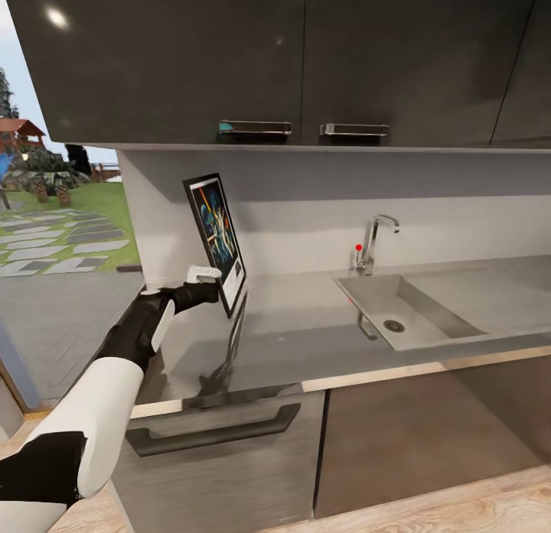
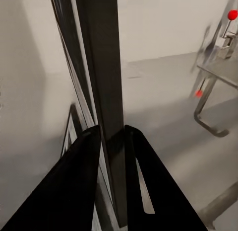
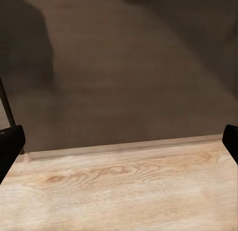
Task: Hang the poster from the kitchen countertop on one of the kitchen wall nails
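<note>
The poster [image 1: 216, 229] stands upright and tilted over the left end of the grey kitchen countertop [image 1: 306, 330], its artwork facing right. Whether its lower corner touches the slab, I cannot tell. My left gripper [image 1: 208, 282] is shut on the poster's near side edge, low down. In the left wrist view the black frame edge of the poster [image 2: 101, 67] runs between the two black fingers [image 2: 74, 181] of the left gripper [image 2: 113, 137]. My right gripper [image 3: 119, 141] is open wide, low in front of a dark cabinet front [image 3: 124, 67] over the wooden floor [image 3: 119, 191]. The wall nails are out of view.
An inset sink [image 1: 428, 319] with a chrome tap [image 1: 375, 242] lies to the right on the counter. Dark upper cabinets [image 1: 291, 59] with handles hang close overhead. A pale backsplash wall [image 1: 344, 204] runs behind. Left of the counter's end lies an opening to a garden [image 1: 69, 227].
</note>
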Robot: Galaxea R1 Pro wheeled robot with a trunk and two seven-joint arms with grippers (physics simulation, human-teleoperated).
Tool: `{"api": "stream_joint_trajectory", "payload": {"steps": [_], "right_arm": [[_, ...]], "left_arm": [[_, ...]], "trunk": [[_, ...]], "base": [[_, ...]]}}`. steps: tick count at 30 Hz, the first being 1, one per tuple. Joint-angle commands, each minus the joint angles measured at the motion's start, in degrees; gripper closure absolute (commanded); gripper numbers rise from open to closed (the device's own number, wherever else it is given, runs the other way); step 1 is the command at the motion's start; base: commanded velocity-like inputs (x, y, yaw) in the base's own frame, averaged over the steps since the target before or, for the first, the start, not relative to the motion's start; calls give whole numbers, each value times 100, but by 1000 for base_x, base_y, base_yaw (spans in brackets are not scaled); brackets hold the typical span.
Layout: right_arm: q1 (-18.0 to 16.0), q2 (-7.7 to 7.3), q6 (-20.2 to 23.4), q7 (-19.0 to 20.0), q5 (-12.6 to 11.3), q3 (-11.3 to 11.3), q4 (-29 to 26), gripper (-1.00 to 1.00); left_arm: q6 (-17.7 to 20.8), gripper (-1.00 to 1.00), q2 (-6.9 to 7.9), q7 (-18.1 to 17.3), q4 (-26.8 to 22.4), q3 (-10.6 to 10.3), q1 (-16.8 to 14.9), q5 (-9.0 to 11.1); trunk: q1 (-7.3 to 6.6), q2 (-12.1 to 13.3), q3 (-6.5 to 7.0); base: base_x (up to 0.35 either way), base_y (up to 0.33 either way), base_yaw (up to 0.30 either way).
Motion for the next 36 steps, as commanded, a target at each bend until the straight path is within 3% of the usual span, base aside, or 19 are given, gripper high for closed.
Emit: {"api": "stream_joint_trajectory", "payload": {"steps": [1,14,36], "right_arm": [[1,3,-6,32,4,-18,-6,-100],[1,3,-6,32,4,-18,-6,-100],[1,2,-8,32,2,-18,-14,-100]], "left_arm": [[38,100,-3,-33,-97,17,-3,-32],[212,100,-4,-33,-255,5,-3,-66],[218,100,-12,-39,-248,-109,-3,-67]], "trunk": [[0,-3,-5],[0,-3,-5],[0,-3,-5]], "base": [[-7,0,0],[-116,0,0],[-324,0,0]]}}
